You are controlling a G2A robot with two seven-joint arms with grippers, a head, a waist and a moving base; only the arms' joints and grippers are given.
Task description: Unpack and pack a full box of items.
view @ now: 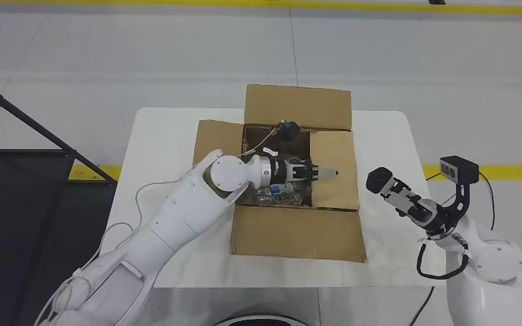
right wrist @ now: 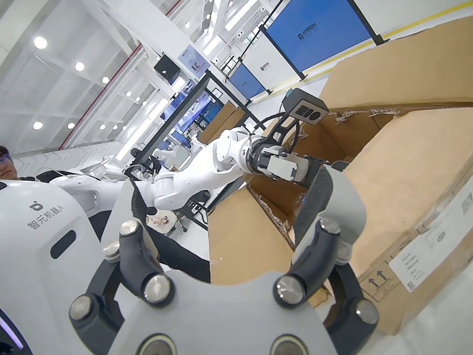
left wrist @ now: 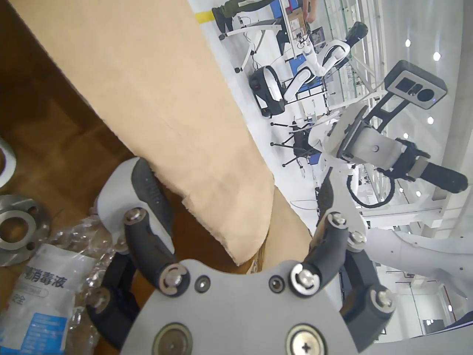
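An open cardboard box [view: 295,233] stands mid-table with its right flap folded inward over the opening and the others outward. My left gripper [view: 325,173] is over the box's right side, open, its fingers [left wrist: 147,190] straddling the torn inner edge of the right flap [left wrist: 155,86]. Inside the box lie a plastic-wrapped bottle with a blue-and-white label [left wrist: 40,293], a metal flange [left wrist: 16,223] and a white roll [left wrist: 4,164]. My right gripper [view: 381,180] hangs open above the table right of the box, nothing between its fingers [right wrist: 325,201], facing the box's side wall [right wrist: 417,201].
My left arm's dark teal wrist camera is above the back of the box. The white table [view: 163,163] has bare room left of the box and a narrower strip [view: 387,244] to its right. The back flap [view: 298,104] stands up.
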